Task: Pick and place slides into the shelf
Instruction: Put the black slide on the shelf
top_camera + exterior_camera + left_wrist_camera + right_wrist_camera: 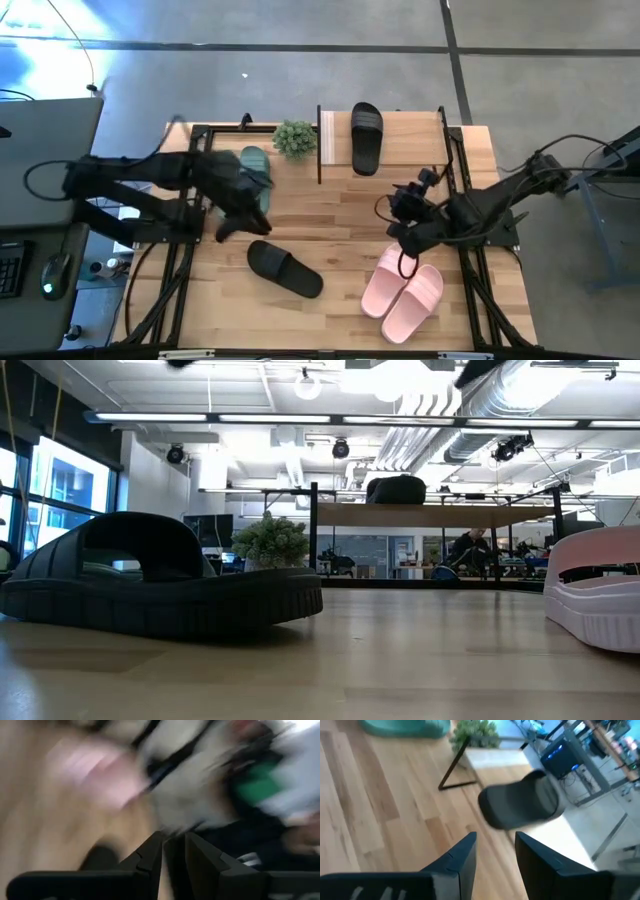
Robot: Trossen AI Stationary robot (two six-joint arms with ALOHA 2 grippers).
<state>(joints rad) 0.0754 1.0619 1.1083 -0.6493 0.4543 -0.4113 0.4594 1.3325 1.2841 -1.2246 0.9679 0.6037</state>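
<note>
You have one slide (366, 137) lying on the shelf (405, 150) at the far side of the table (330, 220), and the potted plant (295, 139) stands just beside the shelf's left end. Left of the plant, a second slide (256, 170) sits partly under the left arm. Another slide (285, 268) lies alone near the table's middle, toward your near edge. To its right, a pair of slides (403, 293) rests side by side, touching, just below the right arm.
</note>
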